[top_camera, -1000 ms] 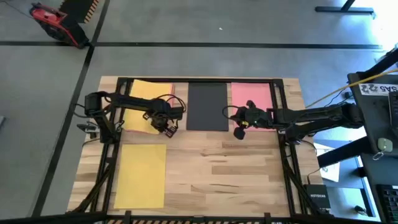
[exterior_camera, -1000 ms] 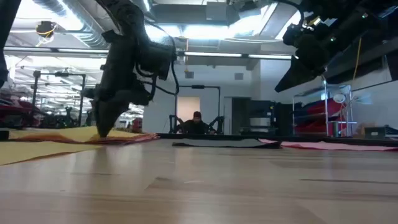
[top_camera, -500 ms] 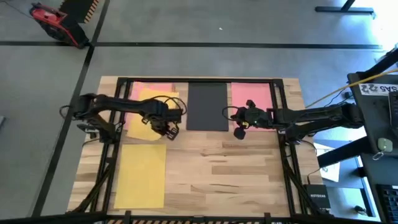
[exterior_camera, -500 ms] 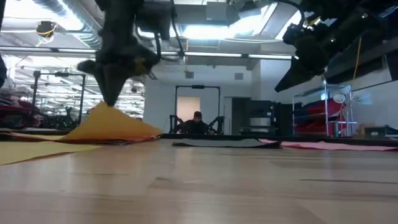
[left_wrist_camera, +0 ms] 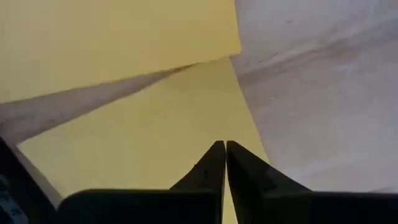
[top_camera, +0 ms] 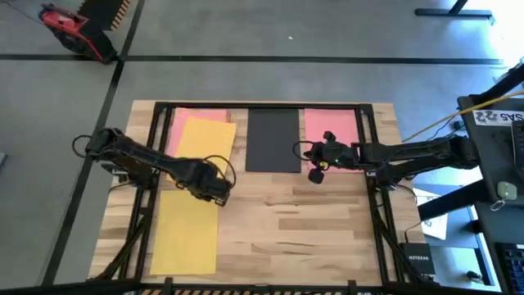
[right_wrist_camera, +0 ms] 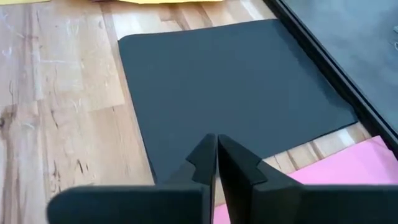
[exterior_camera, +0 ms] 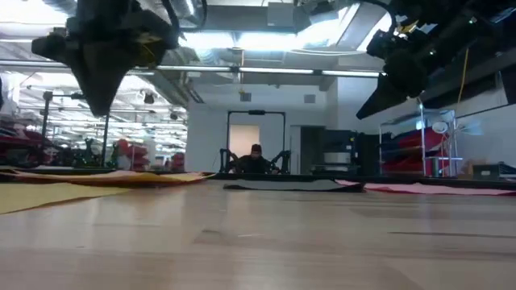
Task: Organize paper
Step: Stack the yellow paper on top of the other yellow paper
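Overhead, left end effector (left_wrist_camera: 224, 163) closed, empty.

The counter (top_camera: 295, 221) is a light wood-plank top with a dark frame running along its far edge and down both sides. Along the far edge lie three places of paper: a pink sheet (top_camera: 182, 117) at the left with a yellow sheet (top_camera: 201, 143) lying tilted over most of it, a black sheet (top_camera: 273, 140) in the middle, and another pink sheet (top_camera: 331, 124) at the right. A second yellow sheet (top_camera: 185, 232) lies flat at the near left, close beside the tilted one.
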